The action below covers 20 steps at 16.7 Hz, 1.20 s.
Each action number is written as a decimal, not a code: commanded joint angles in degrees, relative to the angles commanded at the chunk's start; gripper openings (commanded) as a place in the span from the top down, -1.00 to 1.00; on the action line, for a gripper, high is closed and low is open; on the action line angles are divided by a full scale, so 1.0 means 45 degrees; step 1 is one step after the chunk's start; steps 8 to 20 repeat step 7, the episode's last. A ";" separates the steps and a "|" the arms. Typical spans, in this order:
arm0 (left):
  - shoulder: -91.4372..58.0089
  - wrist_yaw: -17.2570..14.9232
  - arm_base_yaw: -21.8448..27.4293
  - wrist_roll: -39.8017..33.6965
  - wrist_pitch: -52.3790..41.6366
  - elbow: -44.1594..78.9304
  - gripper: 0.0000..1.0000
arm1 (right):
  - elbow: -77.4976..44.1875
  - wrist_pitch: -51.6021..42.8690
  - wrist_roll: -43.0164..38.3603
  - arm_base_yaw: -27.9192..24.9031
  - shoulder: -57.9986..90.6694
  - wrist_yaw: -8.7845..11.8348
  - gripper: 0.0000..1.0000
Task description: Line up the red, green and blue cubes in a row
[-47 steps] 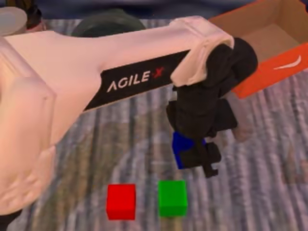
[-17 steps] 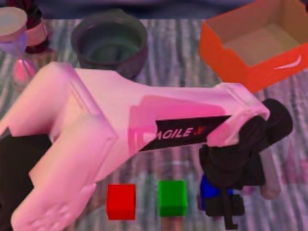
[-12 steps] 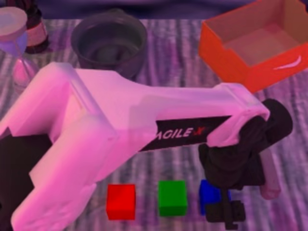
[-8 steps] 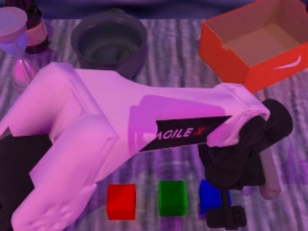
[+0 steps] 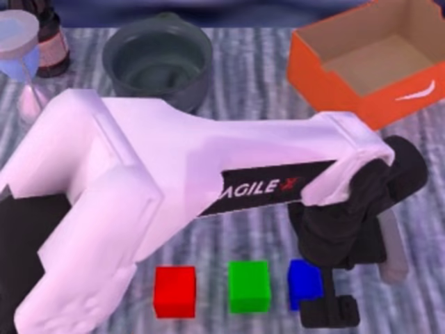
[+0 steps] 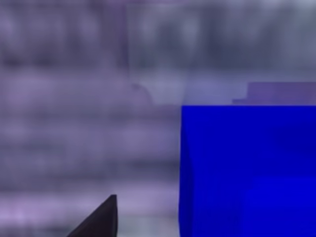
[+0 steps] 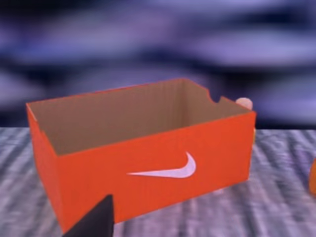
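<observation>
The red cube (image 5: 174,291), green cube (image 5: 249,286) and blue cube (image 5: 304,282) stand side by side near the table's front edge, with a narrower gap between green and blue than between red and green. My left gripper (image 5: 327,307) hangs directly over the blue cube's right part and hides that side of it. It is open. In the left wrist view the blue cube (image 6: 247,173) rests on the table with a clear gap to the one dark finger (image 6: 104,219) that shows. My right arm is out of the top view; one finger (image 7: 98,219) of its open gripper shows, facing the orange box (image 7: 148,168).
An orange shoe box (image 5: 327,66) sits open at the back right. A dark bowl (image 5: 158,59) is at the back centre. An hourglass (image 5: 17,42) and a brown bottle (image 5: 50,42) stand at the back left. My left arm (image 5: 174,181) covers the table's middle.
My left gripper carried the blue cube forward and to the right, set it down right of the green cube, then opened its fingers. Red and green cubes stayed put.
</observation>
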<state>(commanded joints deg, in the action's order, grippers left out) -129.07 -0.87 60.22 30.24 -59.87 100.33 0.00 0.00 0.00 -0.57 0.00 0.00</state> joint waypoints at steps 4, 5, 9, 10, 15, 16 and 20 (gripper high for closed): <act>0.0440 -0.0002 -0.0131 0.0016 -0.1935 0.1316 -1.00 | 0.0000 0.0000 0.0000 0.0000 0.0000 0.0000 -1.00; 0.0546 0.0003 -0.0170 0.0011 -0.2275 0.1591 -1.00 | 0.0000 0.0000 0.0000 0.0000 0.0000 0.0000 -1.00; 0.0677 0.0009 -0.0220 -0.0002 -0.2545 0.1831 -1.00 | 0.0000 0.0000 0.0000 0.0000 0.0000 0.0000 -1.00; 0.0677 0.0009 -0.0220 -0.0002 -0.2545 0.1831 -1.00 | 0.0000 0.0000 0.0000 0.0000 0.0000 0.0000 -1.00; 0.0677 0.0009 -0.0220 -0.0002 -0.2545 0.1831 -1.00 | 0.0000 0.0000 0.0000 0.0000 0.0000 0.0000 -1.00; 0.0677 0.0009 -0.0220 -0.0002 -0.2545 0.1831 -1.00 | 0.0000 0.0000 0.0000 0.0000 0.0000 0.0000 -1.00; 0.0677 0.0009 -0.0220 -0.0002 -0.2545 0.1831 -1.00 | 0.0000 0.0000 0.0000 0.0000 0.0000 0.0000 -1.00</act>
